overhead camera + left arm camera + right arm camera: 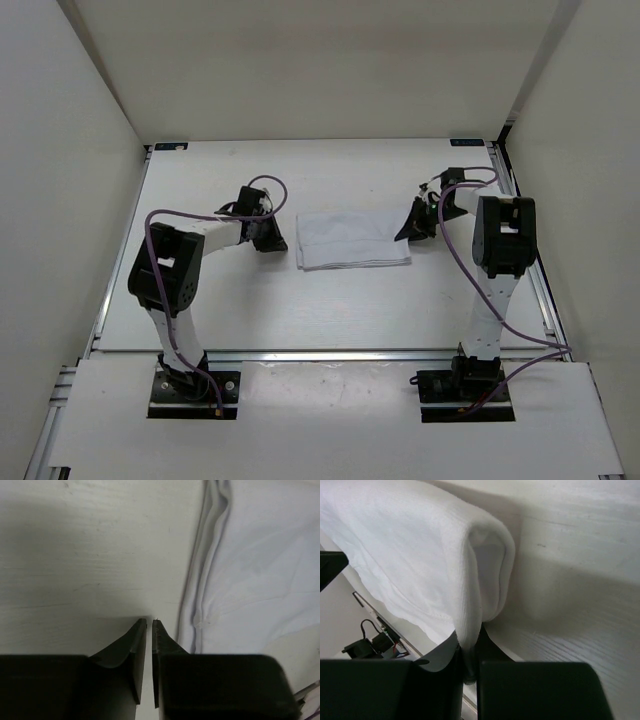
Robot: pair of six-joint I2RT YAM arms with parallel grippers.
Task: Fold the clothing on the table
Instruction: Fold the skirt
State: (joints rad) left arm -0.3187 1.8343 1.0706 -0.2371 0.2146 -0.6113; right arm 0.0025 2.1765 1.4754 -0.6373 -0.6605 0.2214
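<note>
- The clothing (pixel 353 240) lies about the middle of the worktop (pixel 330 310), as a flat, wrinkled white rectangle, its long sides running along the far and near edges.
- It looks doubled over: the left wrist view shows layered, rumpled folds along the end that faces the left edge (pixel 200 590).
- The left fingers (pixel 268 238) sit low over the worktop just beside that end of the clothing, on the side of the left edge.
- In the left wrist view these fingers (pixel 125 650) are almost pressed together, with only a thin slit between them and nothing in it; bare worktop shows ahead of the tips, and the clothing lies just to one side of them.
- The right fingers (pixel 412 225) are at the opposite end of the clothing, the end towards the right edge.
- In the right wrist view the right fingers (pixel 535 690) pinch a thin edge of the clothing (pixel 420 555) between them; above the pinch the fabric rises and curls over in a rounded loop, lifted off the worktop (pixel 580 580).
- A purple cable (pixel 455 262) runs along each arm, and silver rails (pixel 545 300) line the worktop's edges.
</note>
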